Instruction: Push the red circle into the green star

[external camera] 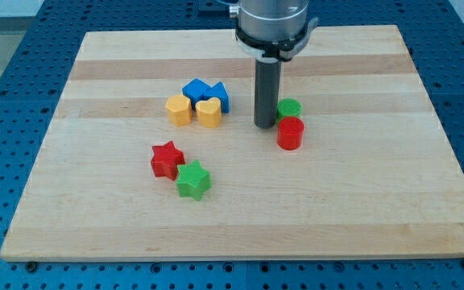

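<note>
The red circle [291, 134] stands right of the board's middle, touching a green circle [289, 108] just above it. The green star [192, 179] lies at the lower left of the middle, touching a red star [167, 159] at its upper left. My tip [265, 125] is on the board just left of the red and green circles, close to both. It is well to the upper right of the green star.
A cluster at the upper left of the middle holds two blue blocks [195, 90] [219, 96], a yellow hexagon [179, 109] and a yellow heart [209, 113]. The wooden board [393, 201] sits on a blue perforated table.
</note>
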Motion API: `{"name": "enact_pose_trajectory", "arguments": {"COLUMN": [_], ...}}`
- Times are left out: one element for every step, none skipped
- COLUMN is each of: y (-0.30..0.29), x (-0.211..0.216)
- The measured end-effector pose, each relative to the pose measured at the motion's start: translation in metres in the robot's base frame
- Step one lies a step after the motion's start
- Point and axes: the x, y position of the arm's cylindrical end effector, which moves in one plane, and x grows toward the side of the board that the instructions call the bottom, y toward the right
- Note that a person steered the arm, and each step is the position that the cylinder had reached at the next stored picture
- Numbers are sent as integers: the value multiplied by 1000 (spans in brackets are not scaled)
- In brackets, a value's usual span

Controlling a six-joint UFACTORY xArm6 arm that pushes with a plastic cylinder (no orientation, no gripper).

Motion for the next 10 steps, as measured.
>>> {"name": "enact_pose_trajectory", "arguments": {"y": [0, 5, 47, 84, 89, 79, 64, 45, 21, -3], "x": [-28, -51, -47, -8, 13, 14, 19, 30, 55, 87]}}
